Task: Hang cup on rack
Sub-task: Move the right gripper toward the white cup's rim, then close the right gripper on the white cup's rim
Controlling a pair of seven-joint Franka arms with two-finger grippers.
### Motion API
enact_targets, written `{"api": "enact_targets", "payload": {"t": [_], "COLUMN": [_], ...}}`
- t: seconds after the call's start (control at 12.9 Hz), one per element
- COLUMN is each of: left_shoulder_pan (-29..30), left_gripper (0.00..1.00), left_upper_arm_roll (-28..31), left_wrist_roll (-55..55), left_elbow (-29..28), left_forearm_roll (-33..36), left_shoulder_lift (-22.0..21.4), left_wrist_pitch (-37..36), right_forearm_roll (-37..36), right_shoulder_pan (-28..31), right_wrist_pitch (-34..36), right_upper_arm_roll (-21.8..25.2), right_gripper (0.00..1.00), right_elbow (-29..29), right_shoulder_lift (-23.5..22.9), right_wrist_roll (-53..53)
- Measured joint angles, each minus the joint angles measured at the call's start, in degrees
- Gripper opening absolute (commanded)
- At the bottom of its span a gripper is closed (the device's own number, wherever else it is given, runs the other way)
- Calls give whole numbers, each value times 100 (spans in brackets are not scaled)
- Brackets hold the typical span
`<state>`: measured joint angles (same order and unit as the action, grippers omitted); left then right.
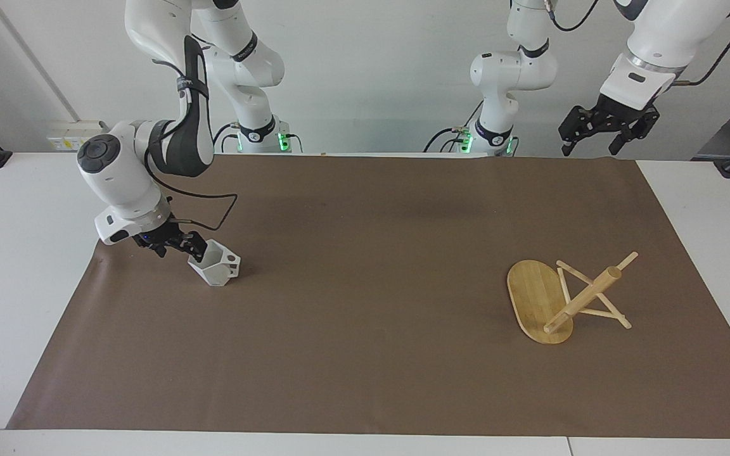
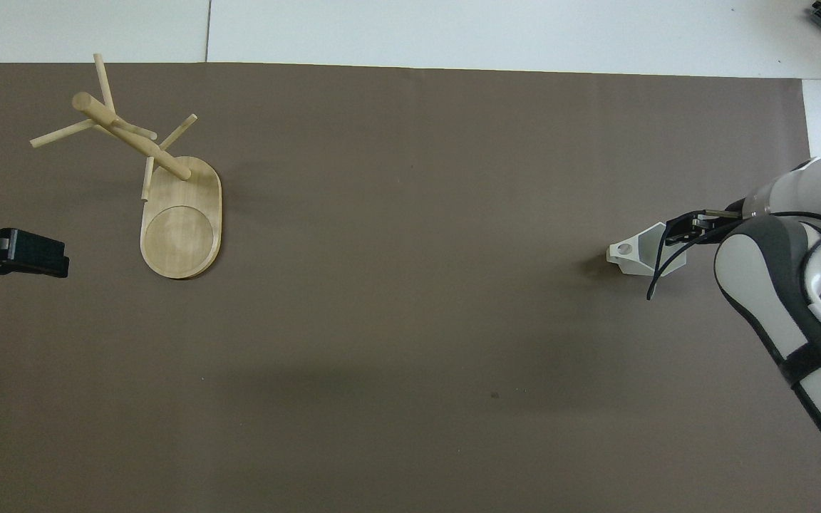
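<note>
White table (image 1: 16,266) with a big brown mat (image 1: 371,285) over most of it, pale wall at the robots' end.

Facing view: the cup (image 1: 215,265), white and faceted, stands on the mat toward the right arm's end, mouth up, body leaning a bit, pierced handle pointing toward the middle of the table. Right gripper (image 1: 189,246) is still above the cup's rim on the side away from the handle; dark open fingers (image 1: 195,247) hover over the rim wall, none inside the mouth yet. They are not yet clamped on the wall or around it. Cup base on the mat. The rack (image 1: 561,297) is toward the left arm's end, well apart from the cup, oval bamboo base on the mat, thick post and thin pegs leaning up and away from the middle of the table. Left gripper (image 1: 593,149) hangs high over the mat's side near the rack, fingers spread apart, holding nothing; this arm waits.

Overhead view: cup (image 2: 637,253) partly covered by the right gripper (image 2: 678,229) and its black cable; handle hole shows clearly. Rack (image 2: 168,206) in the mat's corner farther from the robots, round inlay on the base, post tip and pegs spreading out. Left gripper (image 2: 29,253) shows as a dark block over the mat's edge, beside the rack base, apart from it.
</note>
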<state>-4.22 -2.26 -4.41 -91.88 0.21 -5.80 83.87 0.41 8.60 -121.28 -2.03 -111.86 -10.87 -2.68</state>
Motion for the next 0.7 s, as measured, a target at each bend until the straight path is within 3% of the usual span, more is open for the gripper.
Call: {"api": "enact_targets", "payload": {"t": [0.54, 0.7], "left_shoulder_pan": [0, 0], "left_gripper": [100, 100], "left_upper_arm_roll": [0, 0], "left_wrist_roll": [1, 1], "left_elbow": [-2, -2], "left_forearm_roll": [0, 0], "left_shoulder_lift": [0, 0], "left_wrist_pitch": [0, 0], "right_forearm_roll": [-3, -3], "right_shoulder_pan": [-11, -8], "right_wrist_pitch": [-174, -174], "right_upper_arm_roll": [-201, -197], "right_gripper": [95, 87], "right_elbow": [-114, -141], "right_shoulder_lift": [-7, -7], "right_wrist_roll": [242, 440]}}
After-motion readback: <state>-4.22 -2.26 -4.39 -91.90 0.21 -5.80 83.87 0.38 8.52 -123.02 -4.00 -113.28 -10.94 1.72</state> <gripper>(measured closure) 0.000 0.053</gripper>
